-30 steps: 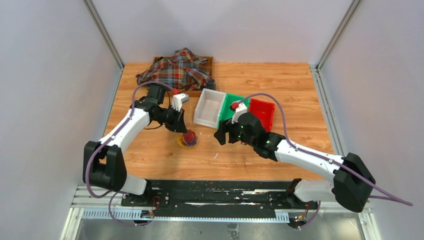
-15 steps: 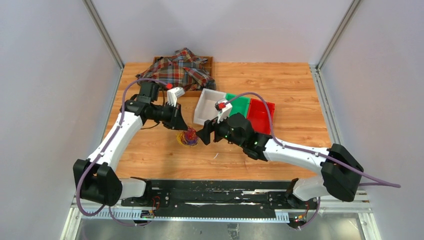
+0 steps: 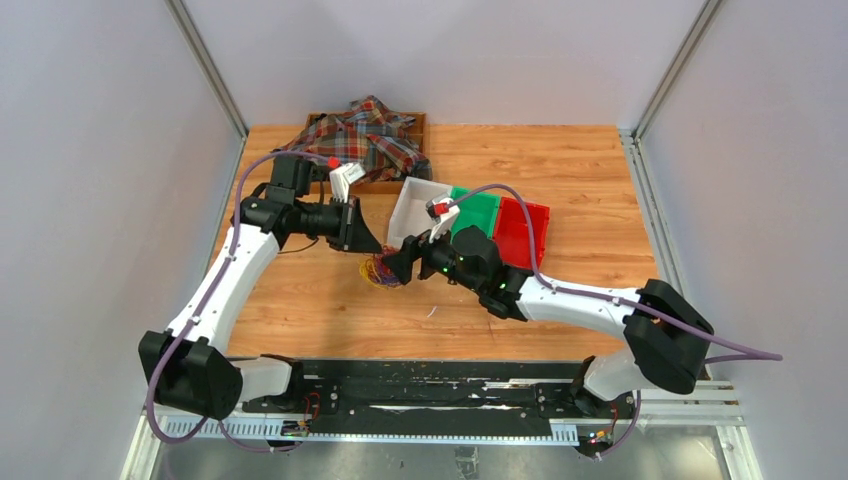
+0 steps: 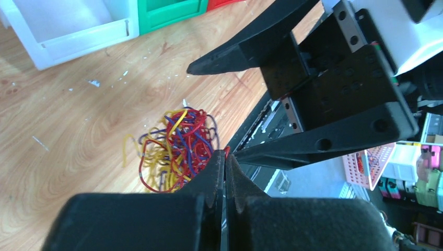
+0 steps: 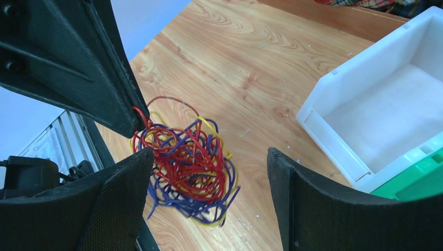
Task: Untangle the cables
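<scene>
Cables (image 5: 188,167) hang bunched above the tabletop (image 3: 570,170) with no clear long axis, directly ahead of the released right gripper (image 3: 393,268) and between its spread fingers, while the clenched left gripper (image 4: 225,157) appears to pinch a red strand at the bunch's left edge.

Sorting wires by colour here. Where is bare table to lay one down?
Free: the table right of the red bin, and its near strip left of the cables. Crowded: around the cables, between left gripper and right gripper; plaid cloth fills the far left.
</scene>
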Controlling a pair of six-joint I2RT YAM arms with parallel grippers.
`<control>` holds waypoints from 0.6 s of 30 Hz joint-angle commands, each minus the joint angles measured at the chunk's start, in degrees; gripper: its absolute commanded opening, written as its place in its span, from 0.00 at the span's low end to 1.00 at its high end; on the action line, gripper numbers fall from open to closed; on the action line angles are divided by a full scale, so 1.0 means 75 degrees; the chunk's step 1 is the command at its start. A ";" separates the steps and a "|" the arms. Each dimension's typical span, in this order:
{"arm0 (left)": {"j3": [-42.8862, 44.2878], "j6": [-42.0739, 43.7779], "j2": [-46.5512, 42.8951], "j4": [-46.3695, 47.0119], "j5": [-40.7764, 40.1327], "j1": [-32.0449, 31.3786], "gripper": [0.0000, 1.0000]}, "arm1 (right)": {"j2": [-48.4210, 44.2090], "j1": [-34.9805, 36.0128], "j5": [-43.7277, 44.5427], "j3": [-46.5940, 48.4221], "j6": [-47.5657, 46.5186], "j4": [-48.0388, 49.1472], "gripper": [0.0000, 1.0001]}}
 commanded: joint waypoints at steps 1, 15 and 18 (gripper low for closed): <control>0.0373 -0.0418 -0.0173 -0.0079 0.0473 -0.0121 0.01 | 0.0081 0.0115 -0.0066 0.0098 0.0191 0.0622 0.79; 0.0613 -0.0867 -0.0077 -0.0101 0.0947 -0.0328 0.01 | 0.0852 0.0138 0.0538 0.0191 0.0645 0.1588 0.78; 0.0718 -0.1063 -0.0094 -0.0102 0.1133 -0.0370 0.01 | 0.1006 0.0138 0.1030 0.0097 0.0532 0.1762 0.77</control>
